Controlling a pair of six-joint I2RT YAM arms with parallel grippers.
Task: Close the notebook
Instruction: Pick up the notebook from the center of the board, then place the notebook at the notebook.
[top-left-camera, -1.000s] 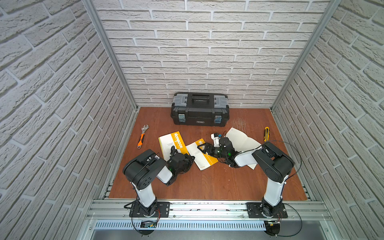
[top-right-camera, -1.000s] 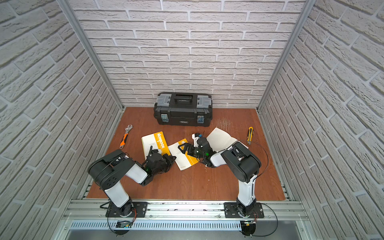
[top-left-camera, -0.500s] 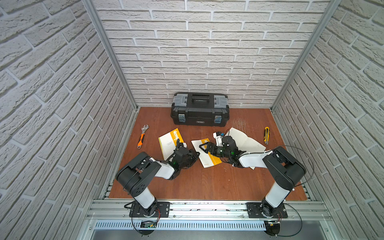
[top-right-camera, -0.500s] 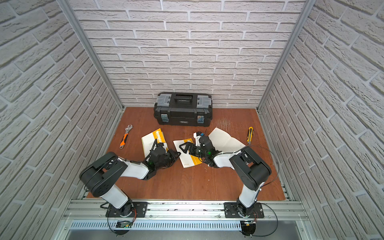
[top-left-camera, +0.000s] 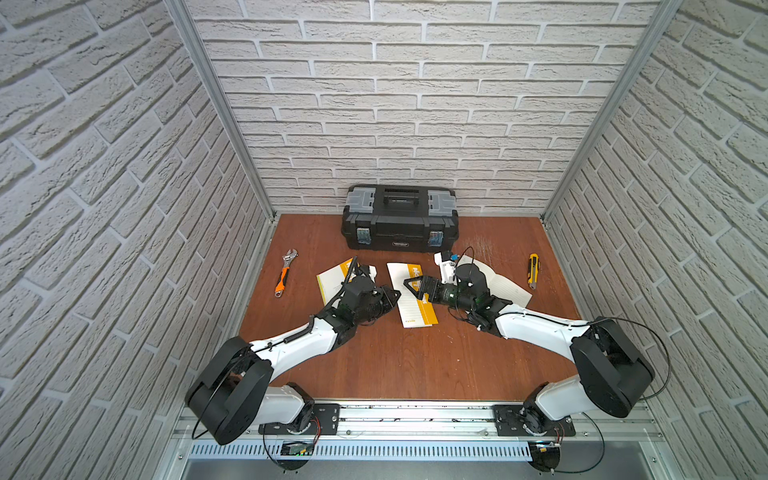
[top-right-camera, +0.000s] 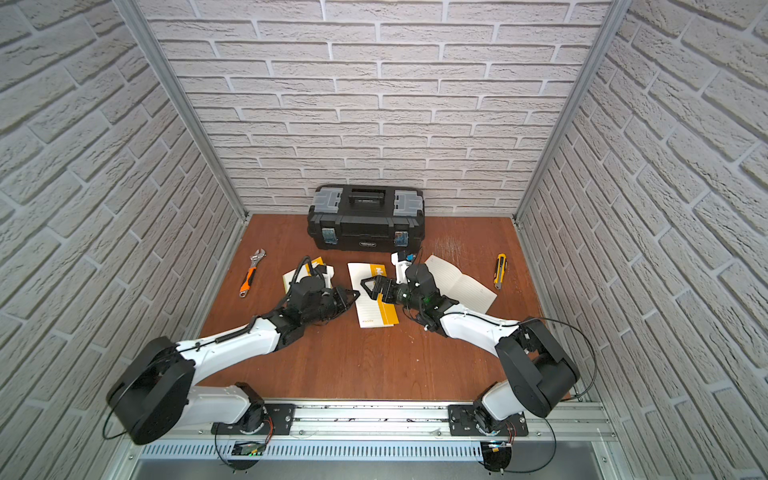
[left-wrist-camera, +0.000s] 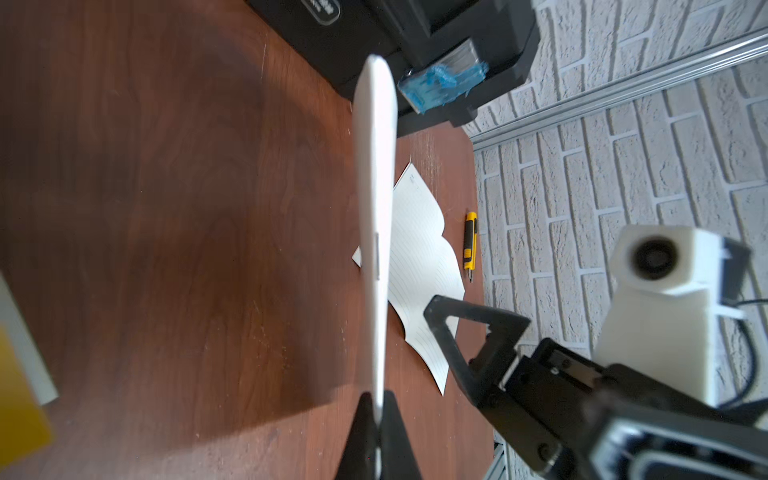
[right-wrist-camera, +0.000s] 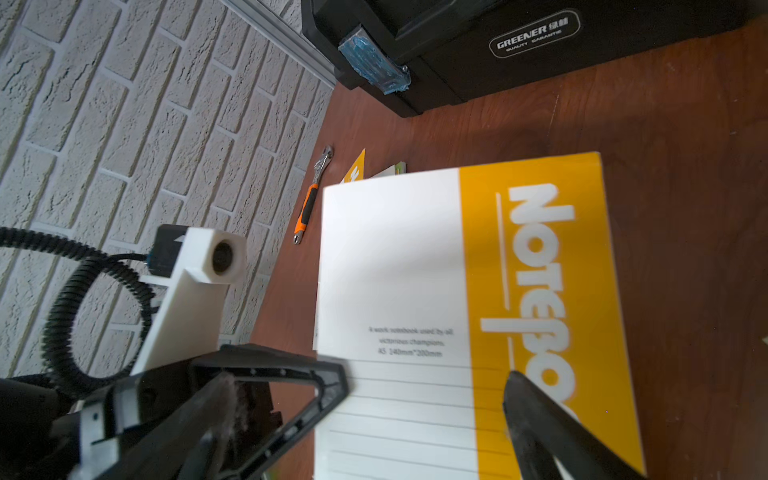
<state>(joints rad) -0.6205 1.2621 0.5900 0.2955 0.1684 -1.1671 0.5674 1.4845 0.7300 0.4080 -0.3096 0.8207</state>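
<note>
The notebook's white-and-yellow cover (top-left-camera: 409, 299) (top-right-camera: 372, 301) hangs face up just above the table's middle, casting a shadow. My left gripper (top-left-camera: 396, 294) (top-right-camera: 354, 295) (left-wrist-camera: 379, 409) is shut on its white edge; the left wrist view shows the cover (left-wrist-camera: 374, 199) edge-on. Lined white pages (top-left-camera: 505, 286) (top-right-camera: 461, 286) (left-wrist-camera: 419, 266) lie spread on the table to the right, partly under my right arm. My right gripper (top-left-camera: 415, 289) (top-right-camera: 370, 287) (right-wrist-camera: 380, 415) stands open over the cover (right-wrist-camera: 415, 270), holding nothing. Cover and pages are separate, with bare table between them.
A black toolbox (top-left-camera: 400, 224) stands at the back wall. An orange-handled wrench (top-left-camera: 284, 272) lies at the left, a yellow utility knife (top-left-camera: 532, 271) at the right. A second yellow-and-white booklet (top-left-camera: 330, 280) lies under my left wrist. Brick walls close in three sides.
Both arms have stretched toward the back. The left gripper has carried the cover up and farther back. The right gripper has stayed open over it.
</note>
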